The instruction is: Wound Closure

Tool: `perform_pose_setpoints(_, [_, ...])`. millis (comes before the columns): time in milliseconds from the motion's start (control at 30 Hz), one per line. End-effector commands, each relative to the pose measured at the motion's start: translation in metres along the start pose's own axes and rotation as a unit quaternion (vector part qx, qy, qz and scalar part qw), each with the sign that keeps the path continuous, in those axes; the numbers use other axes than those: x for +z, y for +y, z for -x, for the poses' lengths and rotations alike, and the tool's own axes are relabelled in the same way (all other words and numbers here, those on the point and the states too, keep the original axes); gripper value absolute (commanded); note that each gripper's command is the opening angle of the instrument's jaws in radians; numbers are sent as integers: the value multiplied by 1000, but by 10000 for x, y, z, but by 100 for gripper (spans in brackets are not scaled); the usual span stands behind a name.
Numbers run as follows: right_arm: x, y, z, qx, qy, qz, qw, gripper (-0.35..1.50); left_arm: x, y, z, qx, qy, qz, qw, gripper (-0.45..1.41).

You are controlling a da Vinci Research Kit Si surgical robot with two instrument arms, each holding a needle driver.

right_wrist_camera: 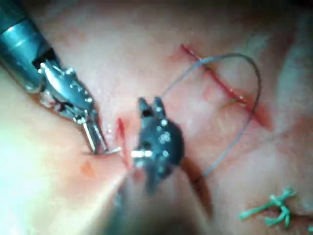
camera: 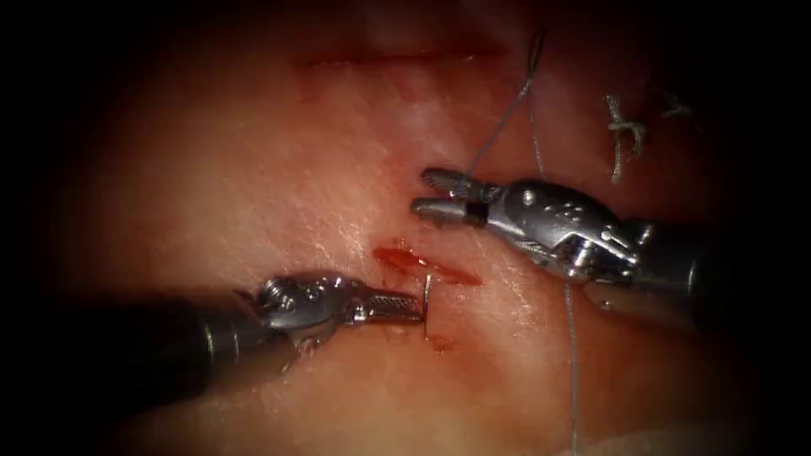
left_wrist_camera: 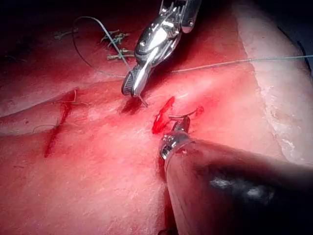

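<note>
The short red cut (camera: 427,266) lies mid-tissue. My left tool (camera: 419,308) reaches in from the left with its jaws shut on the curved needle (camera: 428,293). It grips at the near edge of the cut, where a short steel length stands up and the lower end meets the tissue. The needle (left_wrist_camera: 184,116) shows at the same jaws (left_wrist_camera: 182,125) beside the red fluid. My right tool (camera: 428,194) hovers above and right of the cut, jaws open and holding nothing. Thread (camera: 507,114) runs from the top down past its jaws, and another strand (camera: 573,355) drops to the bottom edge.
A knotted cut end of thread (camera: 625,131) lies at the upper right of the tissue (camera: 253,169). A second, longer cut (camera: 397,57) crosses the far side. The thread forms a wide loop (right_wrist_camera: 252,88) over that cut.
</note>
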Motion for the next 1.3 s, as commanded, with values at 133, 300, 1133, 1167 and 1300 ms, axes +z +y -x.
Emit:
perform_pose_setpoints(133, [8, 5, 14, -7, -30, -4, 1000, -35, 7, -3, 2, 0, 0, 1, 1000, 7])
perform_pose_setpoints(300, [12, 6, 27, 6, -53, -21, 998, -35, 6, -2, 1, 0, 0, 2, 1000, 7])
perform_pose_setpoints(1133, [-5, 20, 26, 37, -59, -25, 997, 104, 3, 6, -4, 76, -3, 8, 997, 5])
perform_pose_setpoints(1167, [-8, 26, 24, 27, -58, -24, 998, 111, 2, 7, -6, 102, -8, 13, 995, 5])
perform_pose_setpoints(1300, [-31, 51, 18, 12, -55, -24, 998, 118, 3, 14, -12, 177, -27, 45, 983, 20])
